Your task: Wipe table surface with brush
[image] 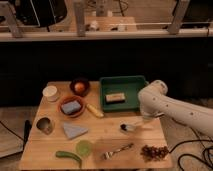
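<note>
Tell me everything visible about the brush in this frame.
The brush is held by the tool over the table surface, right of centre, below the green tray. Its dark round head points left; the pale handle runs right toward the arm. The tool sits at the handle's far end, under the white arm.

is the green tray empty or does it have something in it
Not empty: a tan block lies in the green tray. The tool is just outside it, holding the brush over the table.
</note>
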Robot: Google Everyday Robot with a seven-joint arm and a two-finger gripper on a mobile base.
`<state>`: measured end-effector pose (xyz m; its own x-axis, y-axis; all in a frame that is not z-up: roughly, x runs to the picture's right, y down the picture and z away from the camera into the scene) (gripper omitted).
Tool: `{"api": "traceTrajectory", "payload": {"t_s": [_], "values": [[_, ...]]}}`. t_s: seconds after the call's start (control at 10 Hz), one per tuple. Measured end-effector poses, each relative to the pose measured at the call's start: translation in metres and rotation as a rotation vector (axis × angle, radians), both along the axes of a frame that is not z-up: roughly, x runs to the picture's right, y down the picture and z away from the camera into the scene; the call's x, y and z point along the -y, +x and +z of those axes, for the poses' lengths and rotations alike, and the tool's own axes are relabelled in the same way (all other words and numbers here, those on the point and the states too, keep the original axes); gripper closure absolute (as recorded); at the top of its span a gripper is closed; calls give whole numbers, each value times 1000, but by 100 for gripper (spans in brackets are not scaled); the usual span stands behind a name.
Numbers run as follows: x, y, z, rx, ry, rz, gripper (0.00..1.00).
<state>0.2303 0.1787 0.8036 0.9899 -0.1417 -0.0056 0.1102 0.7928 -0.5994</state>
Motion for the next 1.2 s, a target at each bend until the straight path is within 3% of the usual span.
{"api": "traceTrajectory", "payload": {"t_s": [0.3, 0.6, 0.9, 1.2], "values": [[1, -40, 5, 42, -6, -55, 100], [-18, -75, 1, 121, -53, -177, 100], [-32, -68, -10, 145, -74, -217, 100], [-31, -33, -13, 116, -75, -183, 100]]}}
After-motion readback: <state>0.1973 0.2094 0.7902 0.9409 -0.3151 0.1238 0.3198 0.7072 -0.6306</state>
